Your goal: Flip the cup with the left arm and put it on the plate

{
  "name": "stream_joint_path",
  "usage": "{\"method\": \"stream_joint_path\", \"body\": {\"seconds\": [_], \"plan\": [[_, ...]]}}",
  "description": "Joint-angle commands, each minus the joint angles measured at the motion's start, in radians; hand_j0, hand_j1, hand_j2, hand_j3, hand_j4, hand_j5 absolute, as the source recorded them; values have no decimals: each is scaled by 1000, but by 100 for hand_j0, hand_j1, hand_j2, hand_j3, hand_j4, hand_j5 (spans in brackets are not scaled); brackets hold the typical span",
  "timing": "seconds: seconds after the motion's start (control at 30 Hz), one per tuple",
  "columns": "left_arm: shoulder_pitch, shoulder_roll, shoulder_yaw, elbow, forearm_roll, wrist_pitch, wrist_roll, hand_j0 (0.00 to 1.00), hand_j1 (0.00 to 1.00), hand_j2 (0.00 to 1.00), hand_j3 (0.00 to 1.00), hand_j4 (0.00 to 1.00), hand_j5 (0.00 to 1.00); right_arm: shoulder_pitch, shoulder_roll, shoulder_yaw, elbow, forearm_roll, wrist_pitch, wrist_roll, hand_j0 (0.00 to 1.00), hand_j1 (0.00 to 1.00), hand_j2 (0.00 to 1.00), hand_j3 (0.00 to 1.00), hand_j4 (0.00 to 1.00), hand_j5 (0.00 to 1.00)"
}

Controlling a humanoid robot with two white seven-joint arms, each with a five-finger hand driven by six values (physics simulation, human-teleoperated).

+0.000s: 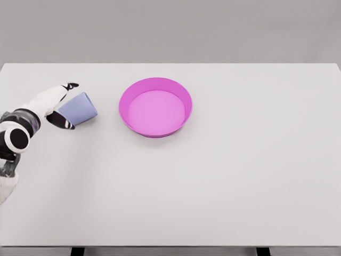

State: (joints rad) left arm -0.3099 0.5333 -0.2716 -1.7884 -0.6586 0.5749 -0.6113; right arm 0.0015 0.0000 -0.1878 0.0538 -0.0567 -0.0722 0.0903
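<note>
A pale blue cup (80,108) lies tilted on its side on the white table, left of the plate. My left hand (63,104) reaches in from the lower left and wraps the cup's left end, with one dark-tipped finger above it and another below. The cup's mouth is hidden by the hand. A pink plate (155,106) with a raised rim sits on the table right of the cup, apart from it and with nothing in it. The right arm is out of view.
The white table (240,176) fills the view, with its far edge at the top and its front edge along the bottom. A grey wall stands behind it.
</note>
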Motion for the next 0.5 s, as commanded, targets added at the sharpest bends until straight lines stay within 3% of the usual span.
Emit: {"method": "stream_joint_path", "body": {"seconds": [0.0, 0.47], "plan": [[0, -12, -17, 0, -27, 26, 0, 100, 100, 100, 100, 100, 100, 0, 0, 1, 0, 0, 0, 0, 100, 100, 100, 100, 100, 100], [0, -13, -31, 1, -30, 36, 0, 100, 100, 100, 100, 100, 100, 0, 0, 1, 0, 0, 0, 0, 100, 100, 100, 100, 100, 100]]}}
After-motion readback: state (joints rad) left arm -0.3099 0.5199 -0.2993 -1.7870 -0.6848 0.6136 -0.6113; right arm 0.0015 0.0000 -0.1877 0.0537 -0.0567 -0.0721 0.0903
